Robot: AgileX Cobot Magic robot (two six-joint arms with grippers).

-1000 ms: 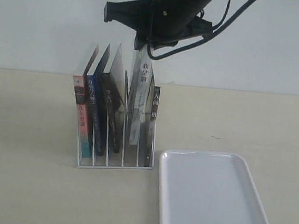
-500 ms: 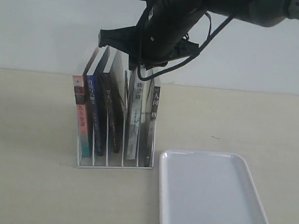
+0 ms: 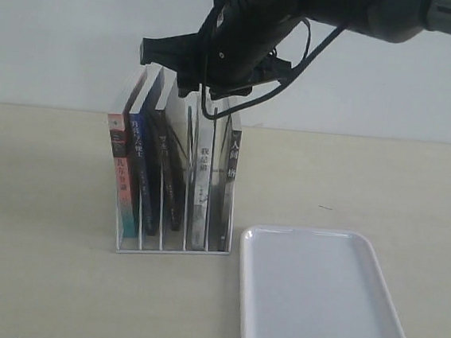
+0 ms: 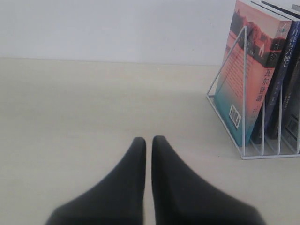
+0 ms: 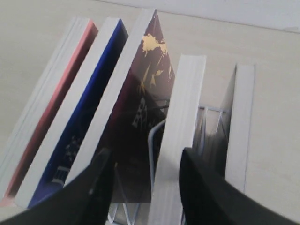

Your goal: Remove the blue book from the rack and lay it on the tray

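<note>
Five books, one rack (image 3: 171, 249), one tray (image 3: 255, 248). Your right pincer (image 5: 145, 157) hangs open just above the rack. The blue book (image 5: 89, 110) stands below it, two over from the white-edged book (image 5: 180, 117) between its fingers (image 5: 201, 192). Left pincer (image 4: 148, 140) is closed over open counter (image 4: 70, 117). The tray's far left corner sits just beside the rack.

We log the rack (image 3: 171, 248) as thin white-coated wire, smooth. The tray (image 3: 327, 236) looks like white plastic, smooth with a soft sheen. The table (image 3: 37, 295) is matt beige, faintly grained. The blue book (image 5: 86, 105) has a slightly glossy paper cover and matt white page edges. The left gripper (image 4: 147, 139) looks like matt black plastic.
</note>
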